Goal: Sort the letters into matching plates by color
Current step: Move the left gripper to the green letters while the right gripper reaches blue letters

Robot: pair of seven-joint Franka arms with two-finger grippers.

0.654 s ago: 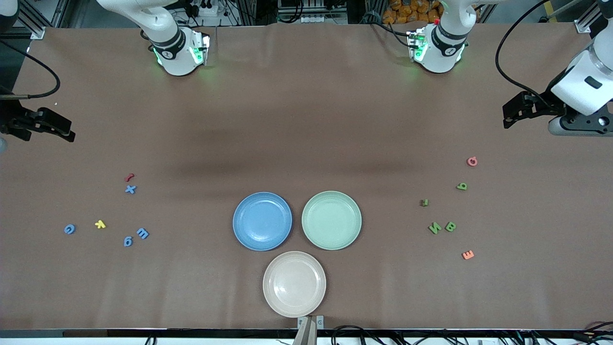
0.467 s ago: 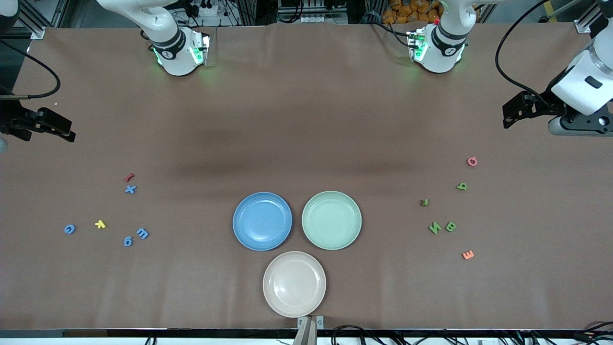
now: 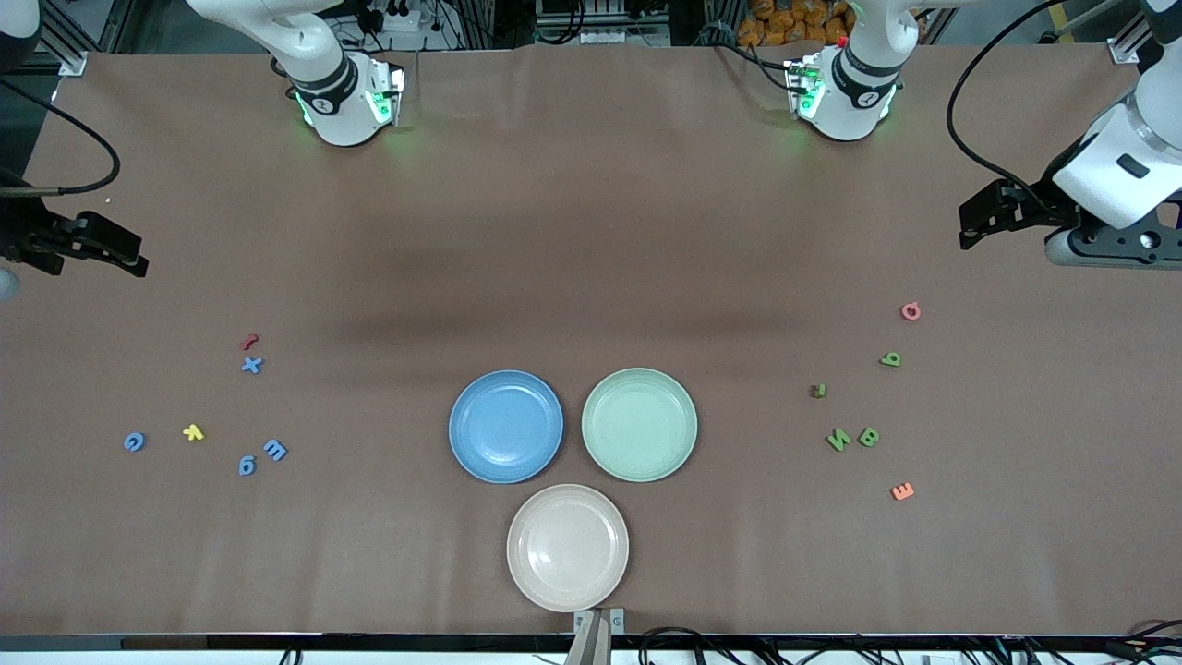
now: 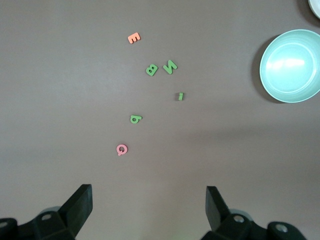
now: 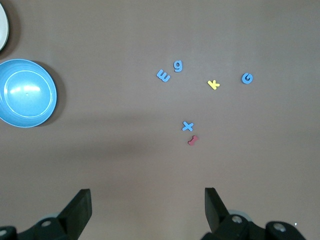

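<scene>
Beige-pink plate (image 3: 567, 548): empty, nearest the front camera, at the table's middle.
Blue plate (image 3: 506, 426): empty, just farther back, toward the right arm's end.
Mint green plate (image 3: 639, 424): empty, beside the blue plate, toward the left arm's end.
Blue letters: "g" (image 3: 247, 465), "m" (image 3: 275, 450), "G" (image 3: 135, 441) and "x" (image 3: 252, 365) lie scattered toward the right arm's end.
Yellow "k" (image 3: 193, 431): between the "G" and the "g".
Red letter (image 3: 249, 342): just beside the "x", shape unreadable.
Orange "E" (image 3: 902, 491): toward the left arm's end.
Green letters: "N" (image 3: 838, 440), "B" (image 3: 869, 436), a small piece (image 3: 818, 391), "b" (image 3: 890, 358).
Pink "Q" (image 3: 911, 311): farthest of that group.
Right gripper (image 5: 147, 210): jaws wide, holding nothing, above bare table.
Left gripper (image 4: 149, 207): jaws wide, holding nothing, above bare table near the "Q".
</scene>
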